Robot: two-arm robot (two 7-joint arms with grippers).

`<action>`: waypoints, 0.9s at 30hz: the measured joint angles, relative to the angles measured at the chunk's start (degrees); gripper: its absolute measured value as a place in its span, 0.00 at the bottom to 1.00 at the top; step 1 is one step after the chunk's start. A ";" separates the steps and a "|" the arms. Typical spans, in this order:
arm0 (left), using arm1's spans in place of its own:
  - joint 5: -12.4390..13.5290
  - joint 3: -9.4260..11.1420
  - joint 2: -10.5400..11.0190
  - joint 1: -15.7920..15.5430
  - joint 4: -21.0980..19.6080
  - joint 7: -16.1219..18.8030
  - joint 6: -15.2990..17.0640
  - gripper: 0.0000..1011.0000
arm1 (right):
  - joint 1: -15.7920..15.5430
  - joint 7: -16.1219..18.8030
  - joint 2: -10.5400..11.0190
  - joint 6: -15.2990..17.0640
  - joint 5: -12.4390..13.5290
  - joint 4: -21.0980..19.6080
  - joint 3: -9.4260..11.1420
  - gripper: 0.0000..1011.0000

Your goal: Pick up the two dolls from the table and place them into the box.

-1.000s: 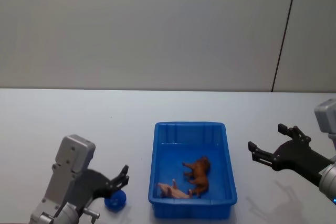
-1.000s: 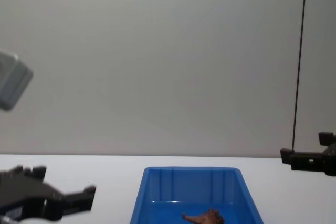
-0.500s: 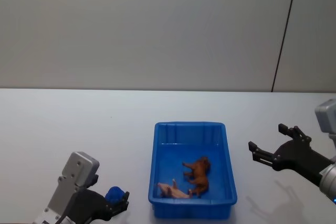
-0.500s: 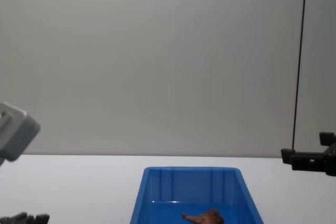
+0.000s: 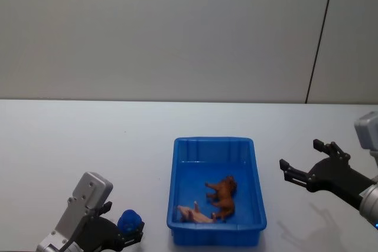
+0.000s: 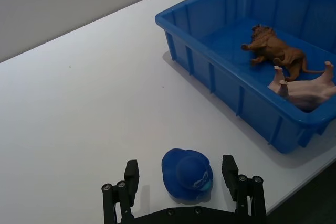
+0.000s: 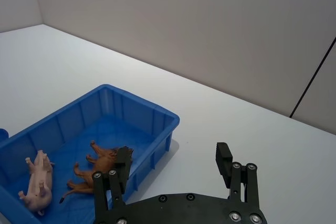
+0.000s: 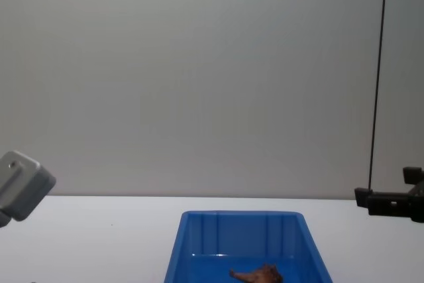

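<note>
Both dolls lie inside the blue box on the white table. The reddish-brown doll rests mid-box and the pale pink doll lies on its back by the near wall. Both also show in the left wrist view, brown doll and pink doll. My left gripper is open, low at the near left, its fingers on either side of a small blue toy without touching it. To the right of the box my right gripper hovers open and holds nothing.
The small blue toy sits on the table left of the box, close to the near edge. A plain grey wall stands behind the table. Bare tabletop stretches left of and behind the box.
My left arm has dropped and drawn back toward the near edge, leaving the chest view except for its wrist housing. The dolls, the box and the right arm have not moved.
</note>
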 joint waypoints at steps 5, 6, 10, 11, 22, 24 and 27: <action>0.40 -0.20 -0.21 -0.64 1.06 -1.05 -0.16 0.99 | 0.00 0.00 0.00 0.00 0.00 0.00 0.00 0.99; 0.47 -0.26 -0.27 -0.80 1.36 -1.39 -0.25 0.99 | 0.00 0.00 0.00 0.00 0.00 0.00 0.00 0.99; 0.57 -0.37 -0.44 -1.15 2.05 -2.04 -0.37 0.99 | 0.00 0.00 0.00 0.00 0.00 0.00 0.00 0.99; 0.58 -0.39 -0.46 -1.22 2.18 -2.22 -0.38 0.99 | 0.00 0.00 0.00 0.00 0.00 0.00 0.00 0.99; 0.55 -0.56 -0.92 -2.08 4.04 -4.77 -0.87 0.90 | 0.00 0.00 0.00 0.00 0.00 0.00 0.00 0.99; 0.53 -0.58 -0.99 -2.22 4.33 -5.28 -1.01 0.83 | 0.00 0.00 0.00 0.00 0.00 0.00 0.00 0.99; 0.50 -0.61 -1.08 -2.39 4.72 -5.91 -1.21 0.77 | 0.00 0.00 0.00 0.00 -0.01 0.00 0.00 0.99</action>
